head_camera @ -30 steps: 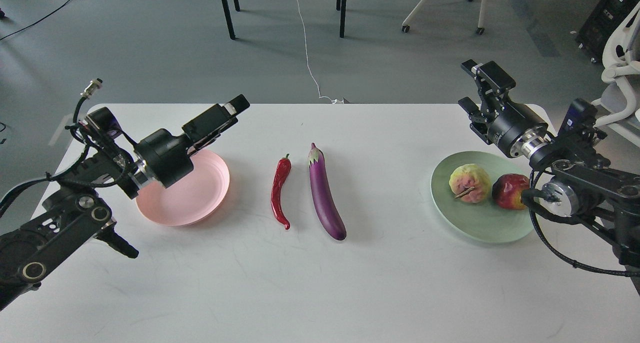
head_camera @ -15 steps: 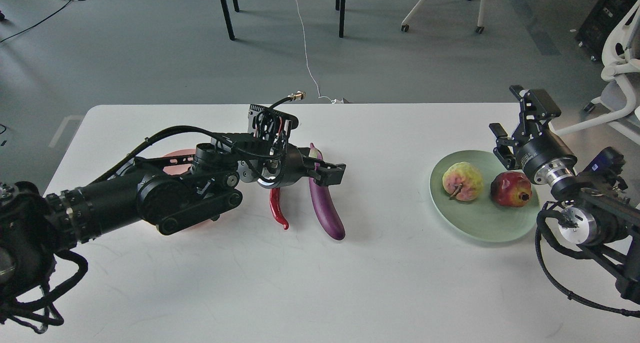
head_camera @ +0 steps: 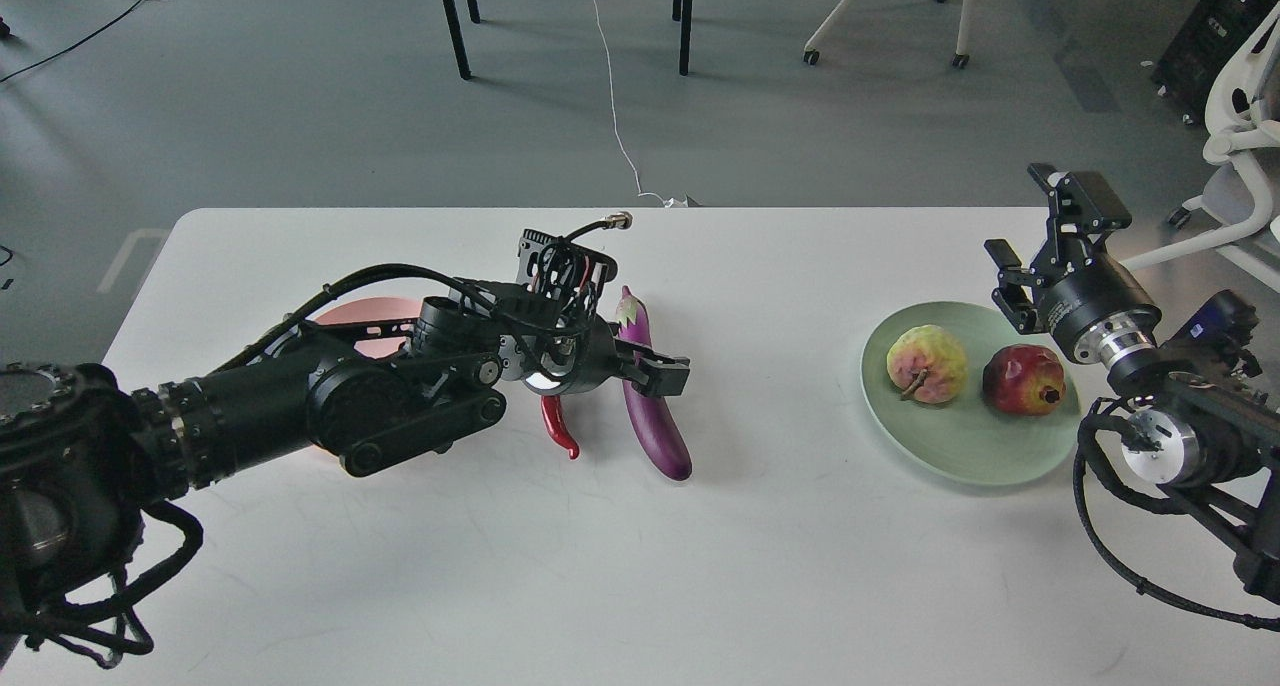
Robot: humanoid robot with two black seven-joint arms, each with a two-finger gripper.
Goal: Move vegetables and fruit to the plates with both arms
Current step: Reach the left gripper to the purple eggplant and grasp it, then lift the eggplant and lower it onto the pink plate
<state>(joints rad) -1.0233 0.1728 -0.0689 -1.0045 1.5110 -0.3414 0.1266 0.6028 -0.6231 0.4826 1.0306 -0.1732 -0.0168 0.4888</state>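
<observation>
Reaching over the eggplant (head_camera: 652, 406), the left gripper (head_camera: 655, 374) (closure unclear) crowds the chili pepper (head_camera: 556, 424); the right gripper (head_camera: 1040, 241) hangs spread beyond the green plate (head_camera: 960, 446), near the table (head_camera: 640, 566) edge.

Bright, even overhead light, soft shadows, sharp focus throughout.

My L arm (head_camera: 300, 416) comes in from lower left, stretched low and nearly horizontal toward centre; wrist wrapped in black cables. L gripper (head_camera: 655, 371) points right, fingers dark and seen edge-on, so spread unclear. My R arm (head_camera: 1190, 436) enters from right edge, forearm bent up and back. R gripper (head_camera: 1040, 231) is raised, pointing up and away, both fingers visibly apart, nothing between them.
</observation>
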